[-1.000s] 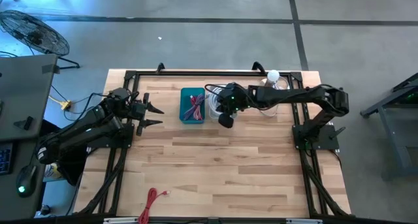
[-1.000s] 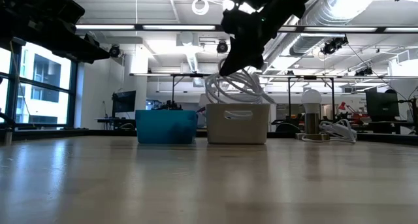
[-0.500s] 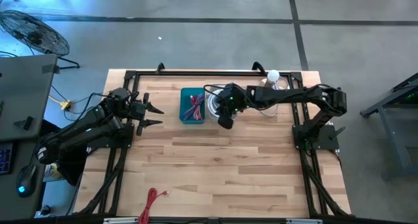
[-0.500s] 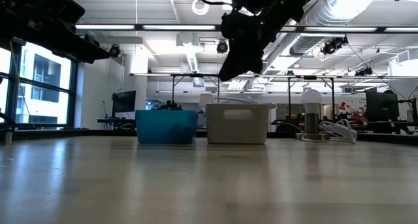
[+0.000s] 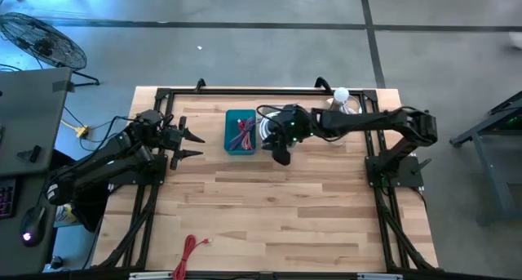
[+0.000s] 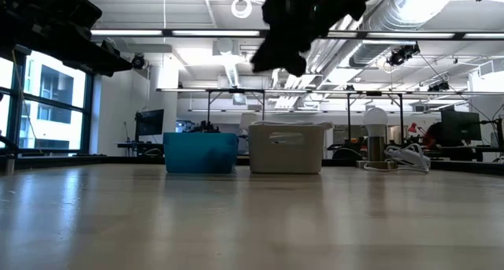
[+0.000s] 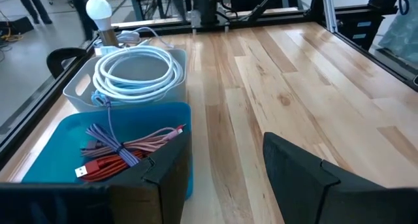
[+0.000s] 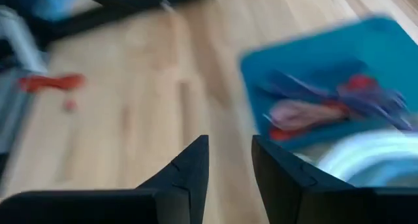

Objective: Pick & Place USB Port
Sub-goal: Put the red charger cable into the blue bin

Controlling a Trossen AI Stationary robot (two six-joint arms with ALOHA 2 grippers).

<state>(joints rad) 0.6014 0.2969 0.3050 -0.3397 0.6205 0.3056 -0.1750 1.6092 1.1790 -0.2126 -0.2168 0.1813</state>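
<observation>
Hovering right pincer [image 5: 280, 156], empty, nr bins

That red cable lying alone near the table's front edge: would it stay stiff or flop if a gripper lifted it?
The red cable lies in a loose bundle with an end trailing out, so it would probably droop and dangle. It looks thin, so likely light. Gripped by one strand, the bundle might unravel.

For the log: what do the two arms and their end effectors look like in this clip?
Both arms are dark, jointed links. The left end effector ends in two pointed black fingers, angular and wedge-shaped up close. The right end effector has matching black fingers; a small green light shows near its wrist.
</observation>
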